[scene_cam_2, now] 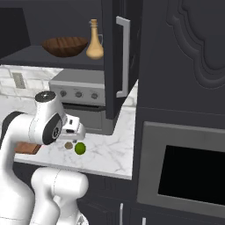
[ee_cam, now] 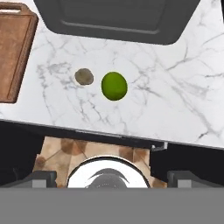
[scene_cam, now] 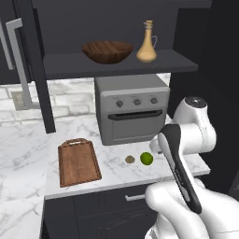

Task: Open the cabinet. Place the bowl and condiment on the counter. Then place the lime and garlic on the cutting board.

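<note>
We see the cabinet open, the bowl and condiment side by side on its shelf above the toaster oven. Before that oven, lime and garlic lie just apart on the counter, the cutting board to their left. Our gripper's jaws stand wide apart, holding nothing.

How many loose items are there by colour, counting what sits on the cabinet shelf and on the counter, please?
Brown wood: 2, the bowl on the shelf and the cutting board on the counter.
Tan-amber: 1, the condiment beside the bowl.
Green: 1, the lime.
Brownish-beige: 1, the garlic next to the lime.
Total: 5.
</note>
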